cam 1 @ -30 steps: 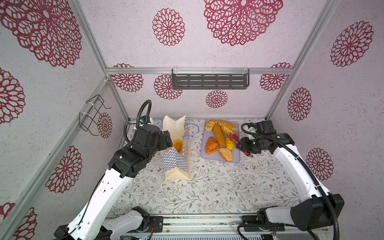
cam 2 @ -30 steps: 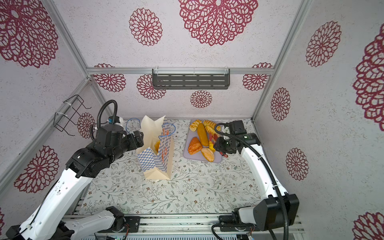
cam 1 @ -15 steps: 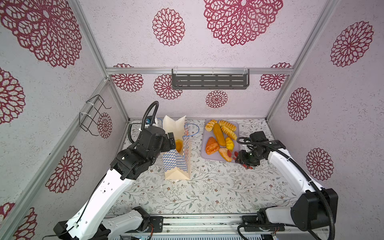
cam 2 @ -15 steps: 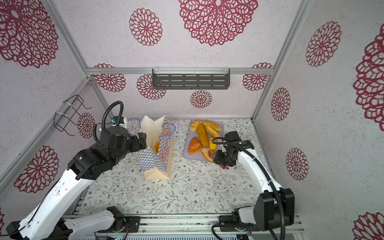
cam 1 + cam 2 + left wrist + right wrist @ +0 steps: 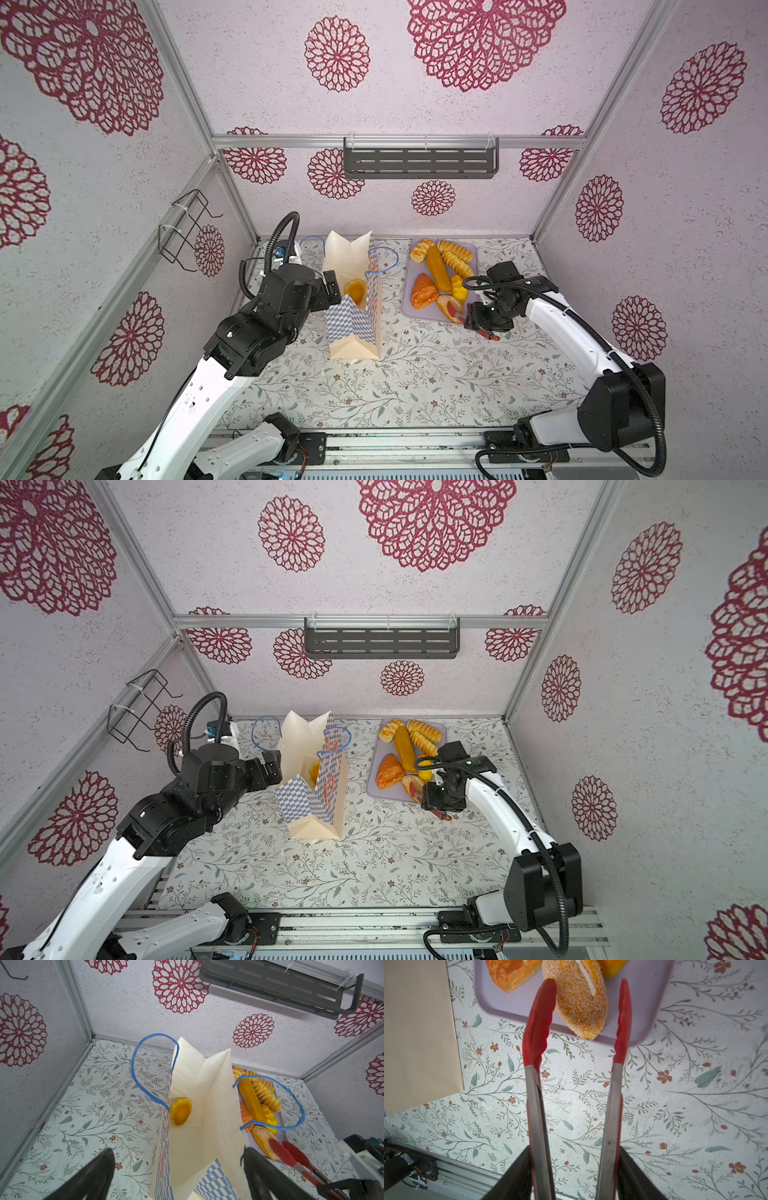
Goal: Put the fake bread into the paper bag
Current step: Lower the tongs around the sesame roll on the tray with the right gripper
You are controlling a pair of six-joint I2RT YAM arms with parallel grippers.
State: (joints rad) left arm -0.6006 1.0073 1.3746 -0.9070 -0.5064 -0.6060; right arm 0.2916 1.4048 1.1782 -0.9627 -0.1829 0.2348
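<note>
arms: white links (image 5: pixel 208 395) | black joints (image 5: pixel 249 336) | black corrugated cables (image 5: pixel 277 235)

L gripper (image 5: pixel 177 1153) jaws wide; R gripper (image 5: pixel 573 1154) jaws half-closed, gripping.

Here's the table (image 5: pixel 415 386), covered edge to edge in a pale print of leafy sprigs and small red flowers. Two things sit straight on it. The bag (image 5: pixel 353 328) stands upright left of centre, base flat on the print, mouth open to the top. Right of it, a clear strip of print between them, the lilac tray (image 5: pixel 643 997) lies flat, running up to the back wall.
</note>
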